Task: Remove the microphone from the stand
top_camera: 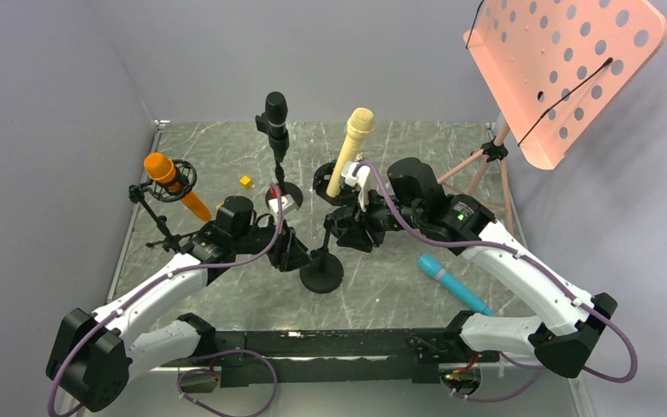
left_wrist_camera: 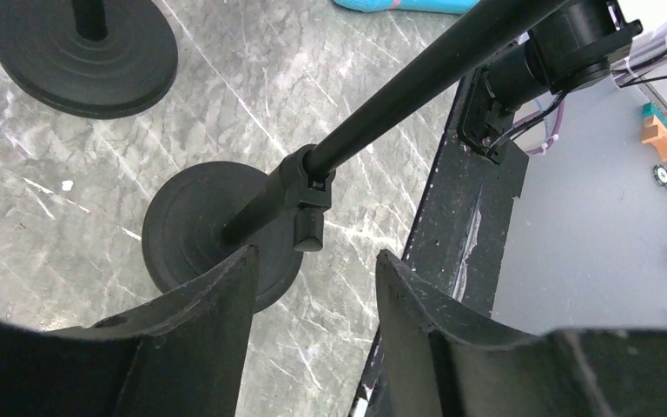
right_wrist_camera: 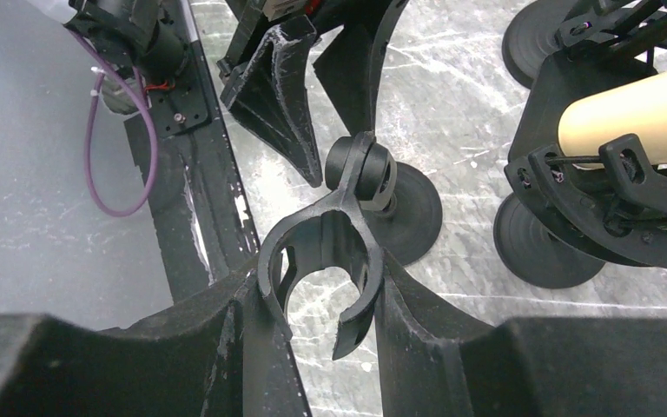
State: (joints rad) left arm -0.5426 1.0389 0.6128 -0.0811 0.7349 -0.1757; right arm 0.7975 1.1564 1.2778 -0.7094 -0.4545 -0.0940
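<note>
Right jaws pinch stand clip; teal microphone flat, head pointing far-left.

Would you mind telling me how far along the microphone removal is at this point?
Looks done: the clip is empty and a teal microphone lies on the table. In hand: the right gripper appears closed on that clip, while the left gripper stands open just short of the stand pole. Remaining: releasing the stand and backing away, I would judge.

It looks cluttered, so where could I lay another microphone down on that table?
Bare marble lies at the back right, between the cream microphone and the music stand legs. Crowded in the middle, around the empty stand.
</note>
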